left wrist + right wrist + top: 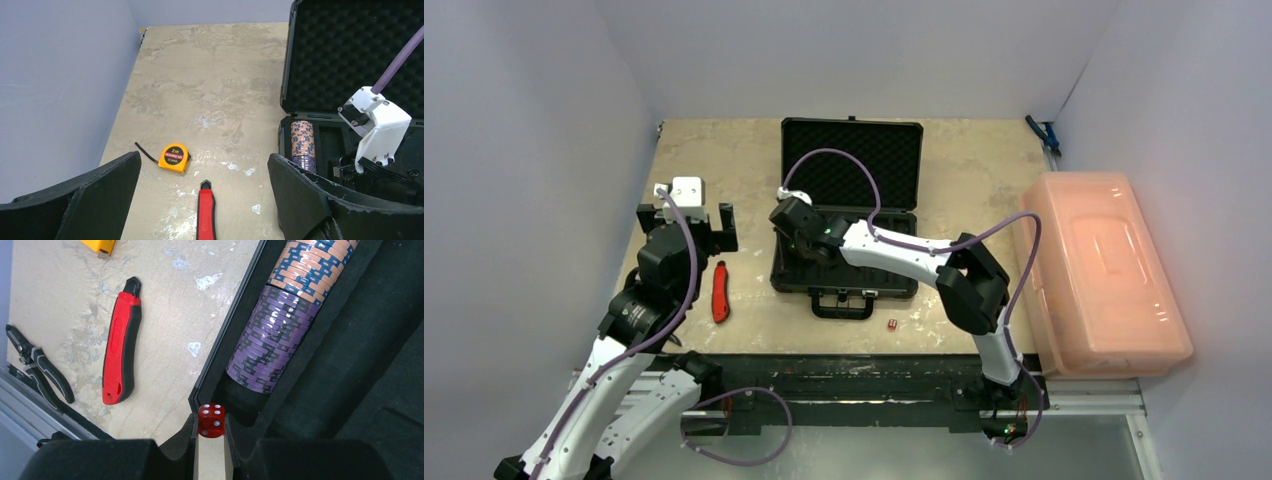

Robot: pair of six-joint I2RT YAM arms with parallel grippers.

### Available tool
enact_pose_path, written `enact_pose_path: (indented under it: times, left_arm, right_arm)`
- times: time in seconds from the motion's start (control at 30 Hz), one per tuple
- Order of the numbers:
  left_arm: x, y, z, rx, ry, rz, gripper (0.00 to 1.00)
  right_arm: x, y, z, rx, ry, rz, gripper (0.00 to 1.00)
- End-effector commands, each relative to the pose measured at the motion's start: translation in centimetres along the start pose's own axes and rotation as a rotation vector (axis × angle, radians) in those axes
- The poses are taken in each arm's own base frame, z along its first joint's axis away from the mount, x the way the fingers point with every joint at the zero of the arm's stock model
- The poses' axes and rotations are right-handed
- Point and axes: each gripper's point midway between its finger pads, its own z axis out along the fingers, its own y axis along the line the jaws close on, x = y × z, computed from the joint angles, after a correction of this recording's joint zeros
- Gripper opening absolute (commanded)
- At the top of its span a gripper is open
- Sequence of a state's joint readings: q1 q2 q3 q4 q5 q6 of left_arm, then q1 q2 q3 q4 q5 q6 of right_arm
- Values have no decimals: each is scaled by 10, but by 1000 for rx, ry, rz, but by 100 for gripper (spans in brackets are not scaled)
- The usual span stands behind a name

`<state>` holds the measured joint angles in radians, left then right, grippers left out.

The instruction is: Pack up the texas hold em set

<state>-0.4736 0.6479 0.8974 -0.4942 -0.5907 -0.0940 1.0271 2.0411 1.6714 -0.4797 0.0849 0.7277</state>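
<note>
While the right claw [211,442] pinches a red die [211,420] narrowly between its pads, low at the case's left rim by the end of the chip groove, packing stands part done. The case [851,205] lies open mid-table, lid up.

One groove holds ridged chips on edge, a purple stack [265,345] and an orange-and-blue stack [312,265] set end to end.

Outstanding, by my reading:
- seat the held die;
- fetch the second die [892,324], which lies on the table just to the right of the handle;
- close the lid.

Other tray recesses are hidden by the arm. The left claw [204,165] stands wide and empty above the table [714,170], left of the case.

Materials:
- Case: hard black shell, egg-crate foam in the lid, matte moulded tray.
- Die: glossy, white pips, rounded corners.
- Table: worn, blotchy beige.
</note>
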Motion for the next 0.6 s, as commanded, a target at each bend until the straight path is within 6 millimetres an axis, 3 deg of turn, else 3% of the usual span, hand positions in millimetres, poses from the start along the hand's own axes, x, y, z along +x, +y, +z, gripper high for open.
enact_pose_path:
  times: [0.0,0.13,0.57]
  left_arm:
    - [-10,-3,-1,16,-30,-31,100]
    - [-9,-4,-1,20,-27,-30,100]
    - [-10,-5,-1,30,-37,-33,100]
  right_arm:
    - [1,-1,3,21,-2,26,0]
    - [2,-4,7,34,-1,28,0]
    - [7,-2,17,25,22,20,17]
